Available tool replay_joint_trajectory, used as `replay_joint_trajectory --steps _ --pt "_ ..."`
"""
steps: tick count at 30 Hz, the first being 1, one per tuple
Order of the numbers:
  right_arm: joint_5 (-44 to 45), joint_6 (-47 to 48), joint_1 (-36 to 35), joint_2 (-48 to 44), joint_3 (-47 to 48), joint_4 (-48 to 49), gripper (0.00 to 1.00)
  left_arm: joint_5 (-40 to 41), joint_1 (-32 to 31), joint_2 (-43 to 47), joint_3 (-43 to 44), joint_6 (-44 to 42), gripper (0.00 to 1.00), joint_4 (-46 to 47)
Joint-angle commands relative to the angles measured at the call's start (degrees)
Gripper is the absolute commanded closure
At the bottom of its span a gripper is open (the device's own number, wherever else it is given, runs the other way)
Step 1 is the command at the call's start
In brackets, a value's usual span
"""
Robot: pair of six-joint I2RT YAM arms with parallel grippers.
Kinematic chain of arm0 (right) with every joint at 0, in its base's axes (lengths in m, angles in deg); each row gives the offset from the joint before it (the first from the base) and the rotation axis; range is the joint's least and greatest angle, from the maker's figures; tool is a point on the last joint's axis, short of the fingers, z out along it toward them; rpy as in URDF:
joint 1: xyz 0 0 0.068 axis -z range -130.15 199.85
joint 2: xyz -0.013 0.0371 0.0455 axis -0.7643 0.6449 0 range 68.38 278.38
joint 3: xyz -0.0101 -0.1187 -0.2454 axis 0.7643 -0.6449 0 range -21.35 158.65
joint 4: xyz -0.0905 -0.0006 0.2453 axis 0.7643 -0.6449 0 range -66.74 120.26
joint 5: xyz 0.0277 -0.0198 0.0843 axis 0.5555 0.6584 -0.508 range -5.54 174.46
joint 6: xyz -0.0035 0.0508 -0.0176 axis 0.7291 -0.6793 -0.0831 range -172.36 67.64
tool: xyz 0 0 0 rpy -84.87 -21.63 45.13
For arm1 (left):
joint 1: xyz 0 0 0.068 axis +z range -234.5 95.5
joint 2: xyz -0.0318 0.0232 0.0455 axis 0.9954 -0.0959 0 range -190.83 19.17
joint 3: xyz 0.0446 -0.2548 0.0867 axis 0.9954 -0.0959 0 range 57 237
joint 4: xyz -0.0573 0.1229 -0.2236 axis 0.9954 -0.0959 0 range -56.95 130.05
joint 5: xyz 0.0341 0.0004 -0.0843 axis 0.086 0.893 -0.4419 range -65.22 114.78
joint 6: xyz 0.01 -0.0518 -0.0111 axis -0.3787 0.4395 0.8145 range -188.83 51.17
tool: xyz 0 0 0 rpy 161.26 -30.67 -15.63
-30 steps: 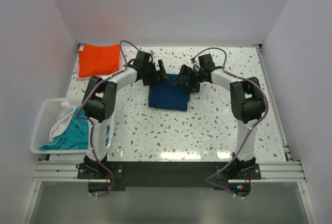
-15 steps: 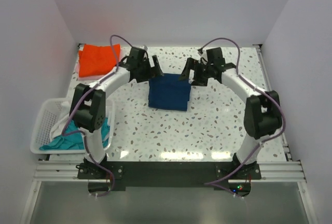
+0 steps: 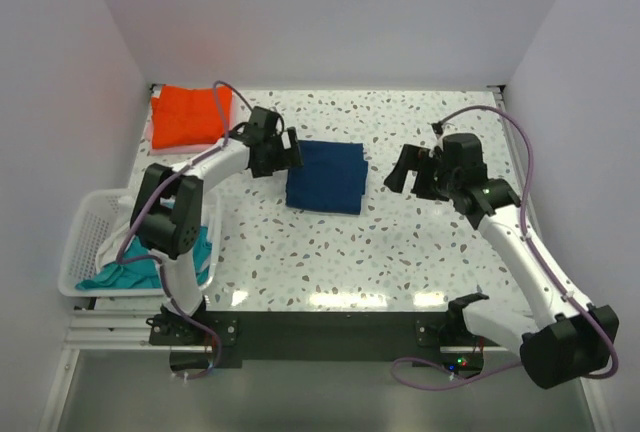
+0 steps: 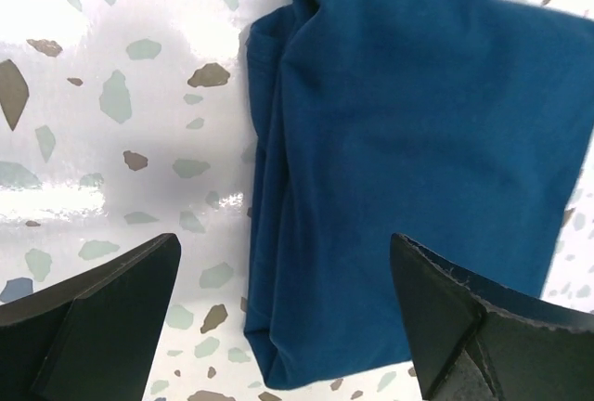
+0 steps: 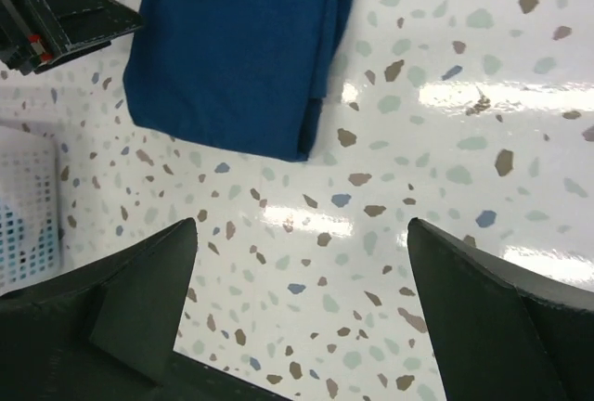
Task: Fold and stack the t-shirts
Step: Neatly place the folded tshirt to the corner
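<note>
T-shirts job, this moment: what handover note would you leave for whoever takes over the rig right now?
Left tool: open, empty, at the left edge of the folded blue t-shirt.
Right tool: open, empty, over bare table to the right of that shirt.
Done: blue t-shirt folded mid-table; orange-red t-shirt folded at the far left corner.
Left to do: the two folded shirts lie apart, not stacked; the teal t-shirt lies crumpled in the white basket at the near left and needs folding.
</note>
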Motion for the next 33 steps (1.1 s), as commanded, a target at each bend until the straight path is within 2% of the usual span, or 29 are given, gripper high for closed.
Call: replay_joint_trajectory --steps 1,8,17,23,24,26,28,31,33 --pt "6.6 2.4 0.1 -4.0 -1.8 -4.3 0.01 1.2 -0.8 -2.4 1.4 -2.5 0.0 -0.6" --pt "6.6 6.3 0.1 -6.4 -2.1 -9.3 0.01 3.4 -1.8 -7.9 4.0 -2.6 0.02 -2.7" --pt "6.1 7.6 0.1 -7.3 -3.6 -10.7 0.01 6.2 -5.1 -10.7 4.2 -3.3 0.24 -3.7" --pt "6.6 8.0 0.2 -7.5 -3.9 -10.5 0.01 6.2 -6.4 -13.8 5.8 -3.2 0.45 -3.8" --pt "6.4 8.0 0.2 -7.4 -3.8 -10.4 0.01 6.2 -6.6 -14.2 6.0 -3.3 0.52 -3.8" --pt "6.2 8.2 0.2 -7.4 -4.0 -10.1 0.01 6.2 -6.9 -15.9 7.2 -3.4 0.6 -4.2" --pt "6.4 8.3 0.1 -7.0 -4.0 -10.1 0.01 6.7 -7.0 -17.6 9.0 -3.8 0.73 -4.9" --pt "6.2 8.5 0.2 -6.9 -4.1 -10.0 0.01 9.3 -7.0 -19.6 11.7 -4.2 1.0 -7.0" --pt "6.5 8.7 0.2 -6.9 -4.2 -9.8 0.01 10.6 -7.0 -20.3 13.1 -4.9 1.0 -8.6"
